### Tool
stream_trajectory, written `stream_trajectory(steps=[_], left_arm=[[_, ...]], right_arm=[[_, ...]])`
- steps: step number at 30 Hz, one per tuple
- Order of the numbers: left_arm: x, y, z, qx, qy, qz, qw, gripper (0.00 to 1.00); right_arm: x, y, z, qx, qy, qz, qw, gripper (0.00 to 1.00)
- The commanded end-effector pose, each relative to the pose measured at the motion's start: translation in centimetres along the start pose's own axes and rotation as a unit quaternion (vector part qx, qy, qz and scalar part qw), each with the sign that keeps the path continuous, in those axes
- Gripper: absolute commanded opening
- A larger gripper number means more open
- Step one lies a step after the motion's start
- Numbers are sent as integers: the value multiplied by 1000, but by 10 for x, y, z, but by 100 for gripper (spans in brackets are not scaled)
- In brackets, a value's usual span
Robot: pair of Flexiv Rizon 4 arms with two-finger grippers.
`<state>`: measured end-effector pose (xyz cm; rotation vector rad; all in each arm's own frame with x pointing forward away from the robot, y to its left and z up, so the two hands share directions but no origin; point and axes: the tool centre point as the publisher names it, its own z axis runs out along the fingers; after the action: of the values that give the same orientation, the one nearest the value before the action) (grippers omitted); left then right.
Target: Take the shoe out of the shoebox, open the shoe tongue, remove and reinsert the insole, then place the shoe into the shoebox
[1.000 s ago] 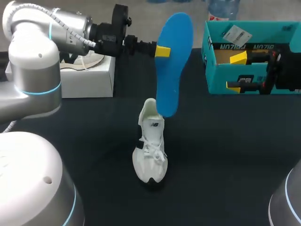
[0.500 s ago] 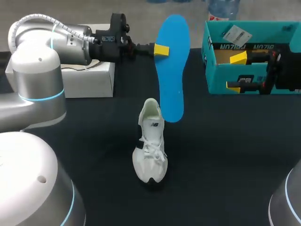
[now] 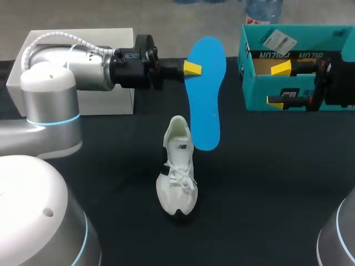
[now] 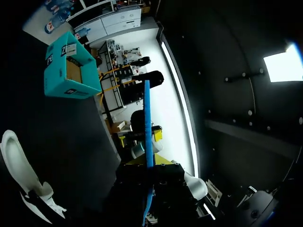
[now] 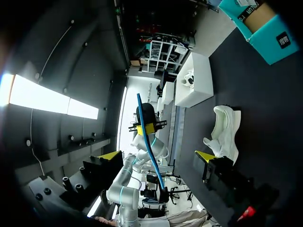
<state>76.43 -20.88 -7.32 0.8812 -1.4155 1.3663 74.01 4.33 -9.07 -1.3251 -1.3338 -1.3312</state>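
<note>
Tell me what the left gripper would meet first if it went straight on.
Probably the right gripper: the left gripper, shut on the blue insole, points toward it in the head view. Its wrist view shows the teal shoebox off-axis, so it might pass.

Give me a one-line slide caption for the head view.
Left gripper holds the blue insole aloft beside the white shoe; teal shoebox at far right.
</note>
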Motion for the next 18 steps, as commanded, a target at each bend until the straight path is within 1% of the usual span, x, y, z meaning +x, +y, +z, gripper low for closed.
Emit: stream_trajectory(steps=[1,3,5,7,10,18], left_arm=[[-6,-6,1,-3,-3,2,1000,0],[-7,-7,3,0,-6,-6,1000,0],[-10,-7,4,1,-10,-8,1000,0],[-13,-8,4,5,-19,-15,1000,0],[-16,-11,5,12,-20,-24,999,0],[-17,-17,4,27,-28,-38,999,0]], right_arm=[[10,2,2,1,-49,5,999,100],[20,3,6,1,-87,5,996,100],[32,3,10,-7,-119,-3,993,100],[40,2,16,-14,-145,-6,989,100],[51,1,25,-12,-180,-10,984,100],[70,-1,39,-8,-239,-11,971,100]])
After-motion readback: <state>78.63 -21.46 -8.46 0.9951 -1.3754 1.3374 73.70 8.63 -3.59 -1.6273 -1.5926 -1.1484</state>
